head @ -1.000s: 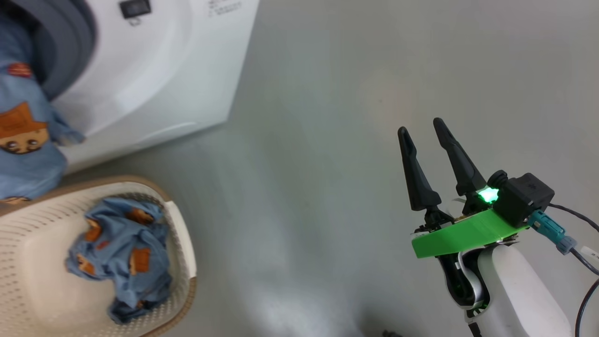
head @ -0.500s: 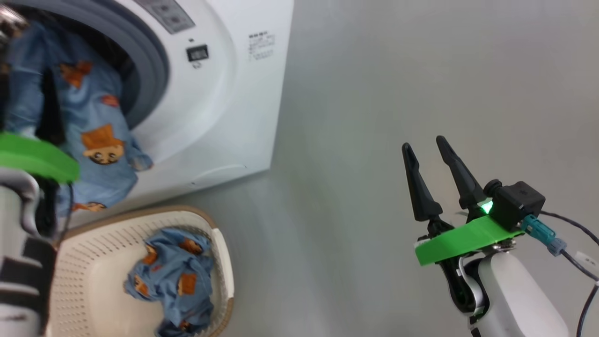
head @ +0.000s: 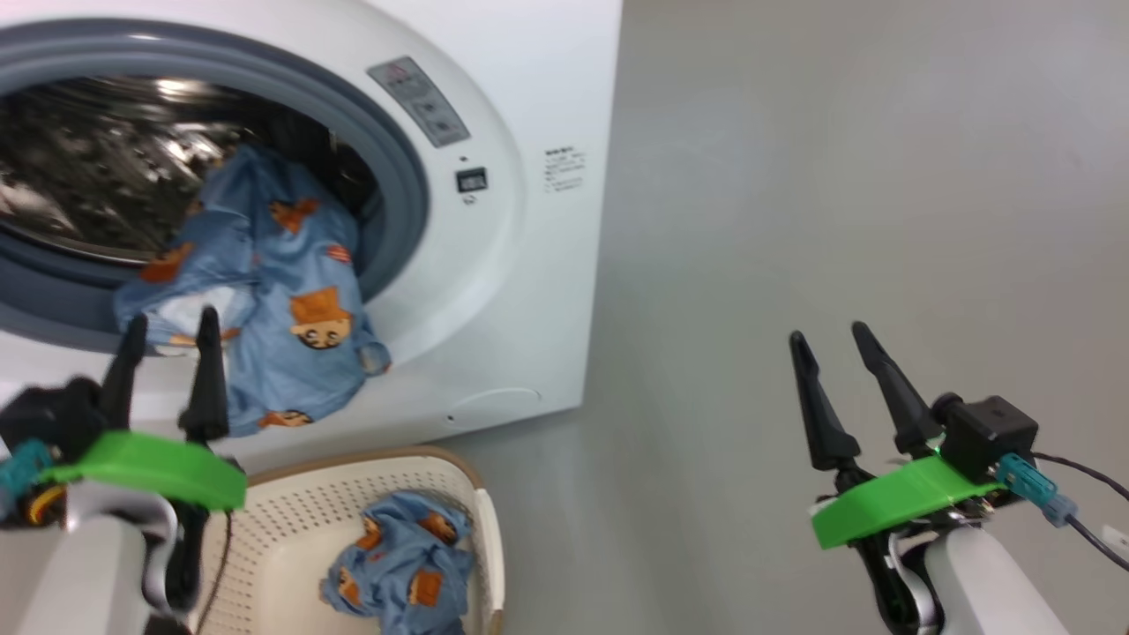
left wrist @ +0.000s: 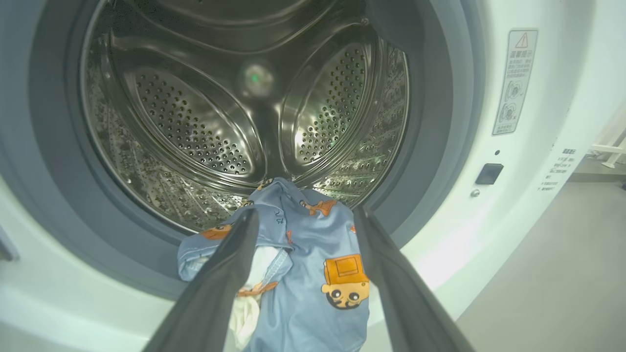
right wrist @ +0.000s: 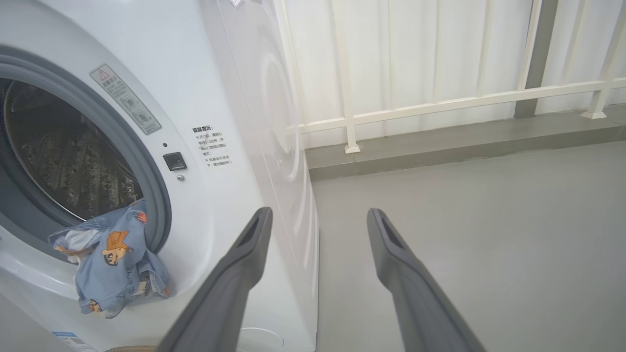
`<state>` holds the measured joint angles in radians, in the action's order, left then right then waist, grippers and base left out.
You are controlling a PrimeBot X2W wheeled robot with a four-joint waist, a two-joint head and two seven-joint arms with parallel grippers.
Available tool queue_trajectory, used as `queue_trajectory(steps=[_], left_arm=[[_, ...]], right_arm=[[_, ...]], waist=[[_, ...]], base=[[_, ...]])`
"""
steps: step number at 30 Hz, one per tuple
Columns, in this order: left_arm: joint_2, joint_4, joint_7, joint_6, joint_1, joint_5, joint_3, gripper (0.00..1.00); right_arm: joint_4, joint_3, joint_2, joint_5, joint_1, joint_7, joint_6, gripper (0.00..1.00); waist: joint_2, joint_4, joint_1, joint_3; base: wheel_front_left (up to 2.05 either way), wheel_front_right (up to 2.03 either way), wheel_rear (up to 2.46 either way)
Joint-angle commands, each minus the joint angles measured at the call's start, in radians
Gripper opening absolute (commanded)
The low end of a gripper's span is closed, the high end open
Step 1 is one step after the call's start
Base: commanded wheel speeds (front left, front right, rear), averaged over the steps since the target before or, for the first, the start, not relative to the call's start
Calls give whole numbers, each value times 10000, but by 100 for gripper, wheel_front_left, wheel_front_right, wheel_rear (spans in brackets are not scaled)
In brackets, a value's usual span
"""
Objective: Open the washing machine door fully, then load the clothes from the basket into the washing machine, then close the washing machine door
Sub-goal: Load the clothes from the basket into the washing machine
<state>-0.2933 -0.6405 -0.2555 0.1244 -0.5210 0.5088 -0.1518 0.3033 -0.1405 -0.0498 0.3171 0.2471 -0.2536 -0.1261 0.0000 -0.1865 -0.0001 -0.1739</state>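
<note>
Loading step, by the look of it: the washing machine [head: 529,291] opening was exposed, so I judged the door step done.

- Draped garment [head: 291,326]: far end on the drum [left wrist: 195,122] floor, middle over the gasket [head: 401,207], near end hanging down the white front panel. Long axis ran far-to-near, out of the drum and down toward the basket [head: 291,516]. Only part-way in.
- Left gripper [head: 173,319]: directly in front of that garment, pointing into the opening. Its fingers [left wrist: 220,283] were spread wide and held nothing. In the left wrist view the cloth sat between and just beyond the tips, slightly left of centre. Couldn't tell whether the right-hand finger brushed the fabric.
- Right gripper [head: 827,335]: well apart to the right, over bare floor [head: 794,176], fingers [right wrist: 234,274] apart, empty, touching nothing.
- Second garment [head: 401,569]: crumpled at the right end of the basket, which sat on the floor just near of the machine, below the hanging cloth.

The left arm was clearly the nearer one to both garments. My read: the hanging piece needed pushing farther in along its own axis, otherwise it could slide out or get caught in the door at closing. The basket piece was not yet loaded.
</note>
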Motion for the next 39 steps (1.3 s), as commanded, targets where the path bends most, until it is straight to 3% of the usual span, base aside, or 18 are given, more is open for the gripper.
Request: queue_trajectory(steps=[1, 19, 39], left_arm=[[-284, 557, -62, 37, 283, -147, 414, 100], [442, 3702, -62, -708, 3950, -717, 1030, 100], [558, 4351, -38, -941, 4503, -741, 875, 100]], right_arm=[[-175, -119, -149, 45, -90, -82, -46, 100], [-165, -101, -724, 453, -717, -82, -46, 100], [-184, -157, -842, 447, -721, -82, -46, 100]], waist=[[0, 648, 1, 723], [0, 1342, 1, 1749], [0, 1360, 1, 1724]], base=[[0, 0, 0], [0, 0, 0], [0, 0, 0]])
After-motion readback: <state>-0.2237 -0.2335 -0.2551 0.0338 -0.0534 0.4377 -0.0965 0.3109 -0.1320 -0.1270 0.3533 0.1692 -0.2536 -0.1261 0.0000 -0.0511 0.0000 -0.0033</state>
